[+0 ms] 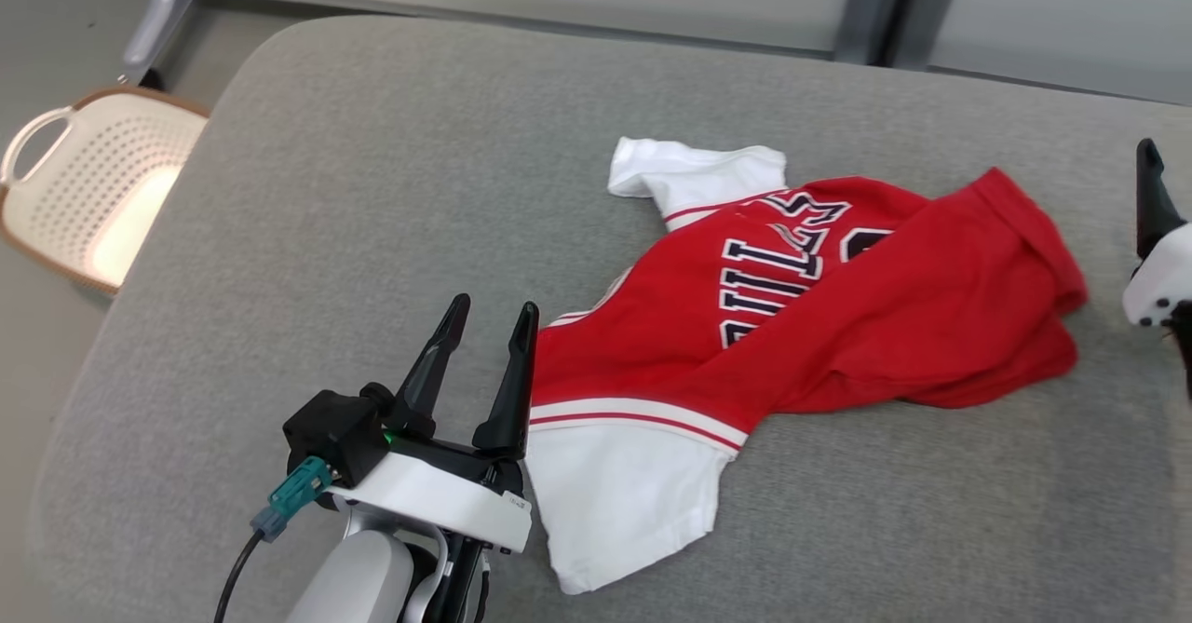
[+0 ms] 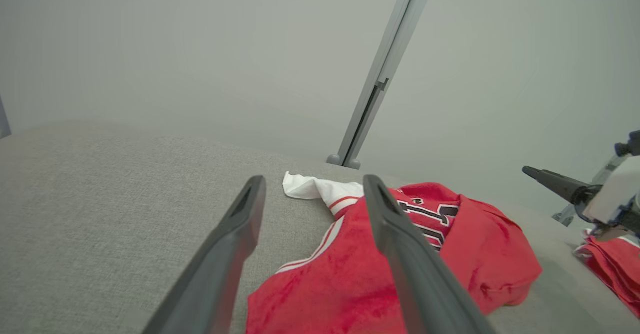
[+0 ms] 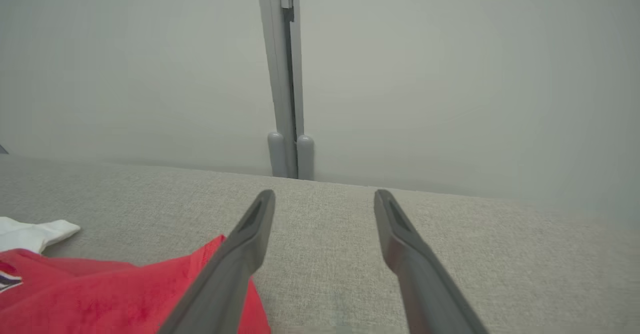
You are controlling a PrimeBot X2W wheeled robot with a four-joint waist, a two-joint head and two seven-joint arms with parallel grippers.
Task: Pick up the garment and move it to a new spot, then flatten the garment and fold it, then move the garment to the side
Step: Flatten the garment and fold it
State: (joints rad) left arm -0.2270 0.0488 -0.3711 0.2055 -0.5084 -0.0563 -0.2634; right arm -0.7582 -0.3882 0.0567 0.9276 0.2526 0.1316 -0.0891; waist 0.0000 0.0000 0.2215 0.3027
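Red-and-white jersey [image 1: 801, 325] lay crumpled mid-counter [image 1: 372, 185]. Left gripper [image 1: 495, 304] jaws wide, empty; right gripper [image 3: 324, 194] likewise. Fabric judged soft, light, floppy (will sag); best pinched at the hem corners.

dark white-edged block letters [image 1: 771, 274] across the red garment [image 1: 894, 325], partly folded under, word unreadable
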